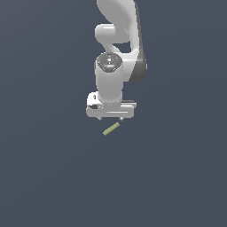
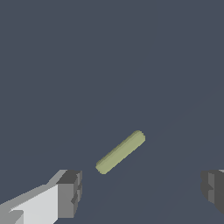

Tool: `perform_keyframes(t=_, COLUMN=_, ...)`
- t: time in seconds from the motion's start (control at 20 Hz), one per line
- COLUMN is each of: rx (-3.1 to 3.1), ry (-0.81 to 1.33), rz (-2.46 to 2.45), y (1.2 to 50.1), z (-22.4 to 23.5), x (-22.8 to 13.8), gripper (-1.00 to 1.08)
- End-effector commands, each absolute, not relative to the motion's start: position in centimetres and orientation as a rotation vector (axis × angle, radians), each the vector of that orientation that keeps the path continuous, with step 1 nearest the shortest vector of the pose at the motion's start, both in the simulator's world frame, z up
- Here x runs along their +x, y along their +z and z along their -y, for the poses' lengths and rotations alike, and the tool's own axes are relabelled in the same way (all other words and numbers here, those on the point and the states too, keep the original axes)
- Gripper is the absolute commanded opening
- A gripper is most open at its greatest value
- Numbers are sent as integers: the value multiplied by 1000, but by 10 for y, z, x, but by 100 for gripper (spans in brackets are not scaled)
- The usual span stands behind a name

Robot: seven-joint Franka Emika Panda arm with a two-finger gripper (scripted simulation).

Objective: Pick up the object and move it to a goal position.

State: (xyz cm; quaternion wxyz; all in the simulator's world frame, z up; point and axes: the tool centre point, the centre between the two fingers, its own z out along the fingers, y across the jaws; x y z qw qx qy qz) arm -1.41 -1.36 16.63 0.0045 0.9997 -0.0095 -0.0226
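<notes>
You have open room on every side: the flat, dark slate-grey floor [image 1: 48,177] runs unbroken to all four borders of the exterior view, and no edge of it shows in either view. The only thing lying on it is the small, thin, olive-green straight rod [image 1: 111,129], plain and unmarked. In the exterior view it sits just below the white arm's gripper [image 1: 110,119], near the middle of the picture and slightly toward the exterior view's left of the right-hand fingertip, lying on a slant with its higher end toward the exterior view's right.

Look at the wrist view and you see the same olive-green rod [image 2: 120,152] lying diagonally on the floor, with clear floor all round it. It lies ahead of the line between the two grey finger pads [image 2: 70,192], nearer the one with the white housing than the other, and touches neither.

Your gripper [image 2: 142,190] stands wide open: one finger shows near one side of the wrist view and the other at the far border, with a broad stretch of bare floor between them, much wider than the rod is thick. It holds nothing. From the exterior view you cannot tell how high the fingertips hang above the floor.
</notes>
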Motion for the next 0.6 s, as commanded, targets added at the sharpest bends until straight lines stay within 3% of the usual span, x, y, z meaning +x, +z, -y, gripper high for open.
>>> perform_keyframes(t=0.0, rx=3132, ry=-71, rz=30, y=166, z=14, x=-14, gripper=100)
perform_keyframes(t=0.55, rx=3113, ry=-5, rz=84, y=184, z=47, x=-1, gripper=100)
